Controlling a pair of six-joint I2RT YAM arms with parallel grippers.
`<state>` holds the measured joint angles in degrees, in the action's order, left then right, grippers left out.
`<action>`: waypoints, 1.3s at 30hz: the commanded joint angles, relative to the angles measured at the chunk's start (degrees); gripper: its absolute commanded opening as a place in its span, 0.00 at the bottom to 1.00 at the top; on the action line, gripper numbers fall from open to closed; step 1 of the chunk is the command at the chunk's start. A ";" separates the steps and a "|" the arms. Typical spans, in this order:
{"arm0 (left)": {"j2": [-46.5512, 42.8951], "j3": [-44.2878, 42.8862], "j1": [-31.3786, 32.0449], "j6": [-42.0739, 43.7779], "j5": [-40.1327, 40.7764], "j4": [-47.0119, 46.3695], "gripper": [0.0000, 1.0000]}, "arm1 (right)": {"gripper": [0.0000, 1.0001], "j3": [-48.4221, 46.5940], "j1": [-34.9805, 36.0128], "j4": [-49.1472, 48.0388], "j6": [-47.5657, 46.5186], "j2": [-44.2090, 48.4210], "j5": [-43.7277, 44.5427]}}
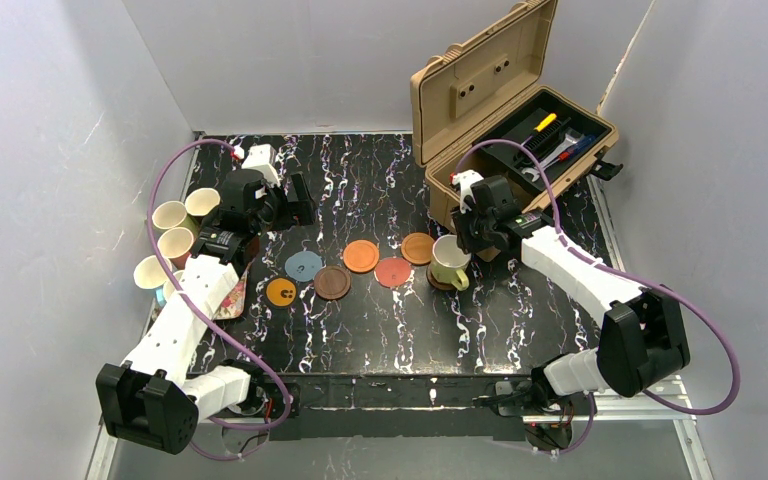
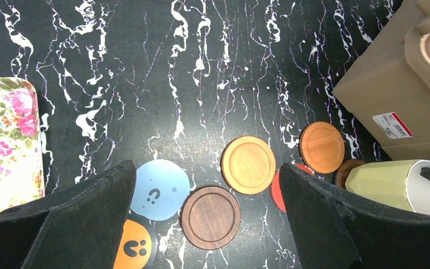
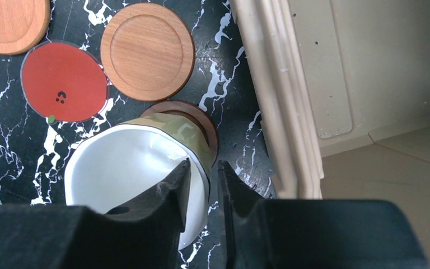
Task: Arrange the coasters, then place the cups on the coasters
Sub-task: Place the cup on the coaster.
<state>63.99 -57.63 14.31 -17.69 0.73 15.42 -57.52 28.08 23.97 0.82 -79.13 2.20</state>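
Observation:
A lime cup (image 1: 450, 262) (image 3: 129, 179) stands upright on a dark brown coaster (image 3: 201, 120) at the right end of a row of coasters. My right gripper (image 1: 468, 238) (image 3: 203, 165) straddles its rim, one finger inside and one outside, with the jaws slightly apart and a small gap showing at the wall. In the row lie two orange-brown coasters (image 1: 418, 248) (image 1: 361, 256), a red one (image 1: 393, 272), a dark brown one (image 2: 210, 217), a grey-blue one (image 2: 159, 188) and an orange one with a dark mark (image 2: 134, 246). My left gripper (image 1: 298, 203) (image 2: 206, 168) hangs wide open above them, holding nothing.
Several more cups (image 1: 175, 230) cluster at the left wall beside a floral tray (image 2: 5, 145). An open tan toolbox (image 1: 520, 110) (image 3: 313, 84) with tools inside stands at the back right, close behind the lime cup.

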 commanded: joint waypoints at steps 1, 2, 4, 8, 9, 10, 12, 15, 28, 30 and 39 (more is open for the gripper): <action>-0.44 -0.41 -0.33 0.80 -0.72 0.19 0.98 | 0.36 -1.04 -0.26 -2.21 -0.73 0.83 -0.08; -0.44 -0.46 -0.34 0.75 -0.70 0.22 0.98 | 0.38 -1.08 -0.30 -2.12 -0.73 0.90 -0.04; -0.42 -0.47 -0.34 0.75 -0.72 0.15 0.98 | 0.42 -1.34 -0.30 -2.08 -0.73 0.90 -0.04; -0.35 -0.46 -0.31 0.71 -0.72 0.20 0.98 | 0.50 -2.03 -0.26 -1.56 -0.64 1.24 -0.17; -0.35 -0.42 -0.36 0.71 -0.69 0.21 0.98 | 0.52 -2.31 -0.30 -1.28 -0.64 1.40 -0.17; -0.35 -0.46 -0.36 0.71 -0.70 0.26 0.98 | 0.54 -2.70 -0.30 -0.83 -0.64 1.55 -0.25; -0.51 -0.53 -0.35 0.63 -0.69 0.38 0.98 | 0.59 -3.49 -0.30 0.14 -0.48 1.89 -0.26; -0.87 -0.83 -0.33 0.26 -0.73 0.64 0.98 | 0.67 -5.13 -0.26 1.77 -0.09 2.73 -1.58; 2.73 -6.68 -8.94 -1.11 -3.31 9.85 0.98 | 0.85 -5.74 -0.28 2.30 0.34 13.63 -1.84; 4.22 -8.63 -12.04 -1.12 -3.12 12.35 0.98 | 0.87 -3.93 -0.30 0.09 1.07 16.08 -1.85; 7.36 -9.73 -14.22 -0.52 4.96 20.67 0.89 | 0.90 1.00 -0.29 -5.66 3.05 21.45 -4.66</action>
<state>71.88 -67.42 0.08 -18.02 2.79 29.54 -57.80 28.08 22.28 2.90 -58.78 -1.69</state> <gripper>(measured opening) 0.910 0.895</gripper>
